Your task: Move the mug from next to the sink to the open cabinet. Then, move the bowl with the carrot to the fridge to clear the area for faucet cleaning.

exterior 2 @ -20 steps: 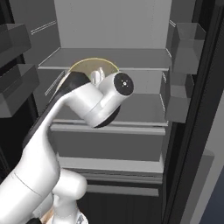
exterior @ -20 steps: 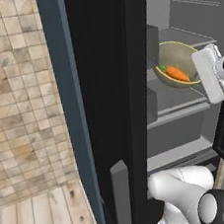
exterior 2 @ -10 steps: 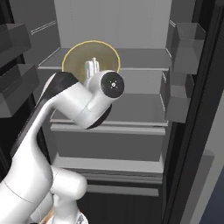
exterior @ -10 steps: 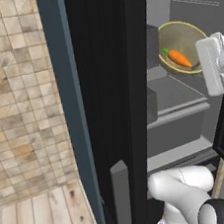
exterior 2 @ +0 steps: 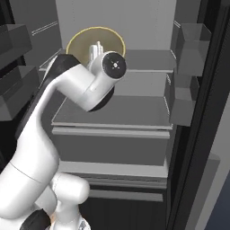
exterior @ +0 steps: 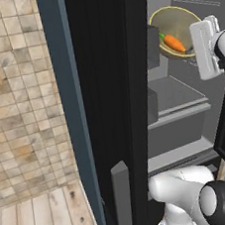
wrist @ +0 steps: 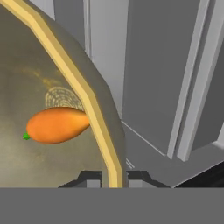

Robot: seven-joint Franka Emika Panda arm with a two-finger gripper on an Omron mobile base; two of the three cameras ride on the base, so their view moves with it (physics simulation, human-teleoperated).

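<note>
Rising since a moment ago, the bowl [exterior: 176, 31] is now tipping steeply, its round olive-yellow hollow facing out of the fridge [exterior 2: 134, 112]. My gripper [wrist: 110, 178] is pinching its smooth rim, jaws nearly closed. The tapered orange carrot [wrist: 57, 125] is lying inside, above the flat grey shelves.

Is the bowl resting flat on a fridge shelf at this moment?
No: in the left base view the bowl hangs tilted above the grey shelf, its rim pinched by the gripper, with the carrot inside.
</note>
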